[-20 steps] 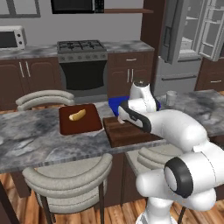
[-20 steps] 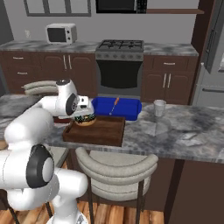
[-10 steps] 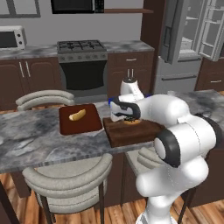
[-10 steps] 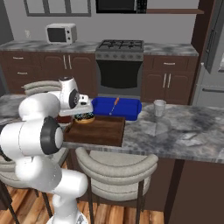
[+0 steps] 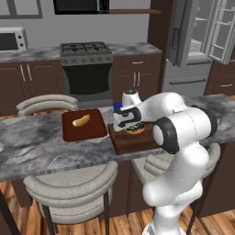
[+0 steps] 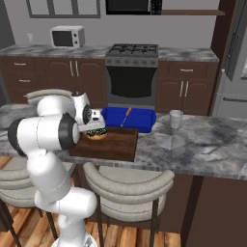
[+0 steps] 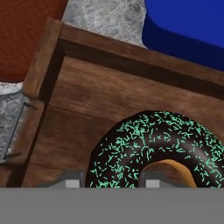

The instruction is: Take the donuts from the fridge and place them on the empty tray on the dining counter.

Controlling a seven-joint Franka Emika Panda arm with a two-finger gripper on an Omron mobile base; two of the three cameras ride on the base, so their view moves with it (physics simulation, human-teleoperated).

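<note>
A chocolate-frosted donut (image 7: 153,144) with light sprinkles sits between my gripper's (image 7: 113,181) two finger tips; the gripper is shut on it. The donut (image 5: 135,129) is low over the back part of the dark wooden tray (image 5: 137,141) on the marbled dining counter (image 5: 36,147). I cannot tell whether it touches the tray floor. From the right side, the gripper (image 6: 98,129) holds the donut (image 6: 96,133) at the tray's (image 6: 116,145) left rear. The grey fridge (image 5: 193,46) stands behind with its upper doors swung open.
A reddish-brown board (image 5: 89,131) with a yellowish bread roll (image 5: 81,121) lies left of the tray. A blue oblong dish (image 6: 128,119) sits just behind the tray, with a grey cup (image 6: 176,118) to its right. Padded stools (image 5: 69,188) stand along the counter's near side.
The arm's elbow has swung round and upward, while the hand with the donut has stayed almost in place over the tray, sinking slightly.
</note>
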